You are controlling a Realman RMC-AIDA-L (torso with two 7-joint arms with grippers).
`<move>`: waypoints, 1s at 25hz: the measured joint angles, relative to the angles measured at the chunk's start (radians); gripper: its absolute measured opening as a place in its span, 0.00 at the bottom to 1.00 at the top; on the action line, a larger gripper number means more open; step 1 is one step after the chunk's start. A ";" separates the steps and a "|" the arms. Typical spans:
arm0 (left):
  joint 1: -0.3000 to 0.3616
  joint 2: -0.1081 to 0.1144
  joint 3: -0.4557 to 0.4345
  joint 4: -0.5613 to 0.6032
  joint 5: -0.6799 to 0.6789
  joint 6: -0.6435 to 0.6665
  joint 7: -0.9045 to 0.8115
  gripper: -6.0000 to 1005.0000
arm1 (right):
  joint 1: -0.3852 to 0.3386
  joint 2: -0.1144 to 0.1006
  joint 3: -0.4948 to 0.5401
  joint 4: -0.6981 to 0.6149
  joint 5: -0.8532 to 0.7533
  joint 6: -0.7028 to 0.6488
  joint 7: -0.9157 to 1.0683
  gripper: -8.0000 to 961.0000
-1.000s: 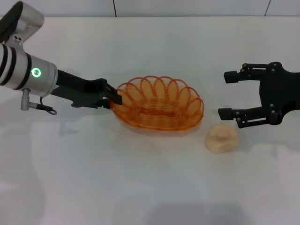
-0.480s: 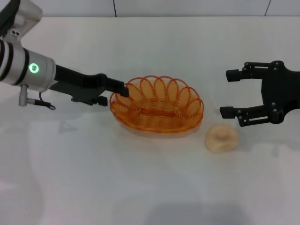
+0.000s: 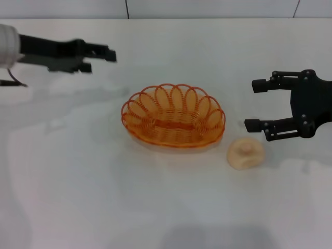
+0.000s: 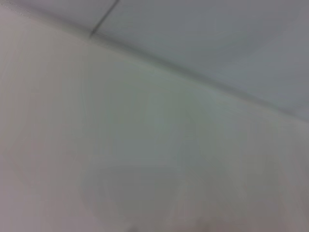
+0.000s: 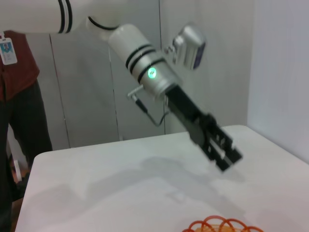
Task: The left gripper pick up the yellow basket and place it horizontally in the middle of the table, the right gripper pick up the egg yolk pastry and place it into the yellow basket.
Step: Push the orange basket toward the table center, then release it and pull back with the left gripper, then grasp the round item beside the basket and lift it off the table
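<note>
The yellow basket (image 3: 155, 136) lies lengthwise across the middle of the white table (image 3: 104, 197), empty; its rim also peeks into the right wrist view (image 5: 223, 225). The egg yolk pastry (image 3: 245, 153) sits on the table just right of the basket, apart from it. My left gripper (image 3: 104, 59) is raised at the far left, well clear of the basket, open and empty; it also shows in the right wrist view (image 5: 227, 159). My right gripper (image 3: 250, 105) is open and empty, hovering just behind and to the right of the pastry.
The left wrist view shows only blurred white tabletop and wall. A person in a dark red top (image 5: 14, 63) stands off the table's front-left corner. The table's back edge meets a grey wall (image 3: 207, 8).
My left gripper has let go of the basket's left rim and pulled up and back to the far left. The basket stays put. The right gripper has barely moved.
</note>
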 joint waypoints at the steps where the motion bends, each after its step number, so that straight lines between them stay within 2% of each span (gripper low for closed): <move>1: 0.009 0.002 0.001 0.018 -0.018 0.004 0.021 0.87 | 0.000 -0.001 0.000 0.001 -0.003 0.000 0.002 0.88; 8: 0.066 0.007 -0.001 0.131 -0.082 0.097 0.189 0.87 | 0.015 0.000 -0.008 -0.002 -0.074 0.000 0.050 0.88; 15: 0.155 0.011 0.005 0.274 -0.105 0.250 0.397 0.86 | 0.028 0.003 -0.070 -0.011 -0.122 0.032 0.101 0.88; 20: 0.190 0.032 0.007 0.304 -0.071 0.335 0.510 0.86 | 0.034 0.003 -0.143 -0.030 -0.174 0.106 0.152 0.88; 25: 0.220 0.033 0.007 0.322 -0.028 0.372 0.649 0.86 | 0.035 0.003 -0.202 -0.032 -0.183 0.163 0.156 0.88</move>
